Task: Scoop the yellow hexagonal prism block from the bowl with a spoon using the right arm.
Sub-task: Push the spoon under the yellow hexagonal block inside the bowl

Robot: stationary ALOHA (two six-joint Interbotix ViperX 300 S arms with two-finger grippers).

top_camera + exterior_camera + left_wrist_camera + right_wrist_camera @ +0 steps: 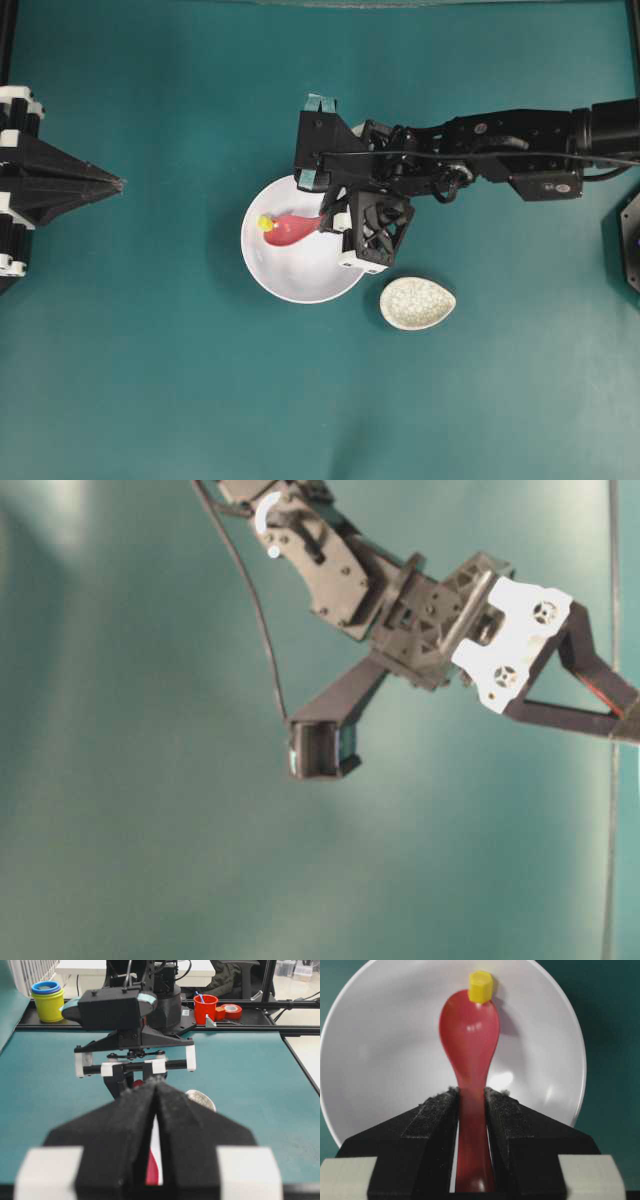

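Observation:
The white bowl (300,275) sits mid-table and fills the right wrist view (385,1050). My right gripper (328,218) is shut on the handle of the pink-red spoon (290,230), seen closely in the right wrist view (470,1040), where the gripper (471,1092) holds it. The scoop lies inside the bowl. The yellow hexagonal block (265,223) sits at the tip of the scoop (480,986), touching its far edge. My left gripper (118,183) is shut and empty at the far left, and in the left wrist view (156,1085) it points toward the bowl.
A small speckled cream teardrop dish (417,303) lies just right of the bowl, also seen in the left wrist view (202,1100). The right arm (500,150) stretches in from the right edge. Cups and tape (205,1008) stand beyond the table.

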